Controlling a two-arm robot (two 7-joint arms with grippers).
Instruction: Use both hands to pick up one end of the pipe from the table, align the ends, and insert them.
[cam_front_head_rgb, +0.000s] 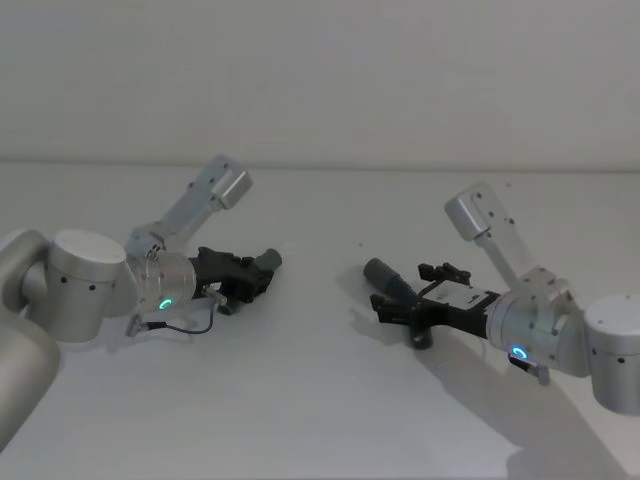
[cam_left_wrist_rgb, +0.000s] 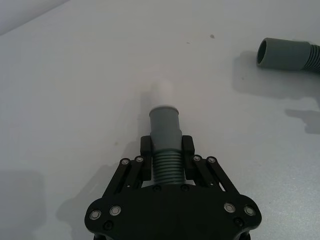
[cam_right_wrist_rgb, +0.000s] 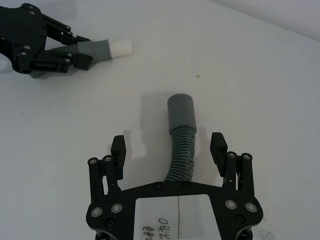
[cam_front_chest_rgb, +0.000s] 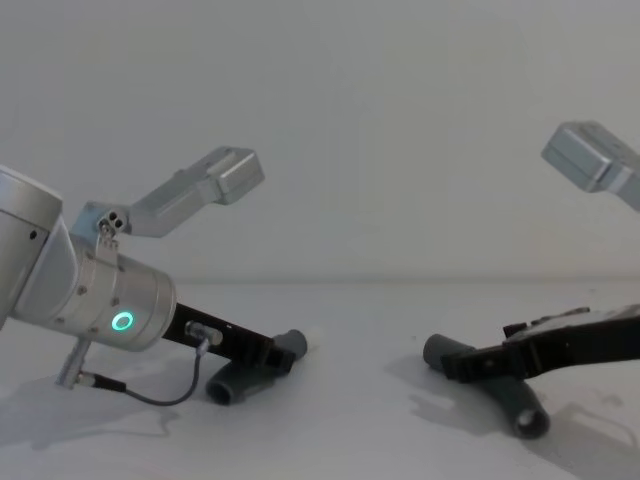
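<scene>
Currently: left gripper (cam_left_wrist_rgb: 166, 150) is clamped on the ribbed section of the left hose piece (cam_left_wrist_rgb: 166, 167), just behind its cuff (cam_left_wrist_rgb: 165, 125). The white tip (cam_left_wrist_rgb: 161, 94) points forward, toward the other piece. Chest view: cuff end tilted up, open ribbed end low, apparently touching the table (cam_front_head_rgb: 320, 420).

Right gripper (cam_right_wrist_rgb: 169, 145) is wide open, fingers (cam_right_wrist_rgb: 218, 145) on either side of the right hose piece (cam_right_wrist_rgb: 181, 155), neither touching it. That piece lies on the table, its plain cuff (cam_right_wrist_rgb: 181, 112) facing the left gripper.

The cuffs are well apart and not aligned.

Status: one grasp of two done. Left to do, by my reading: close right gripper on its hose, lift, align cuffs, insert.
</scene>
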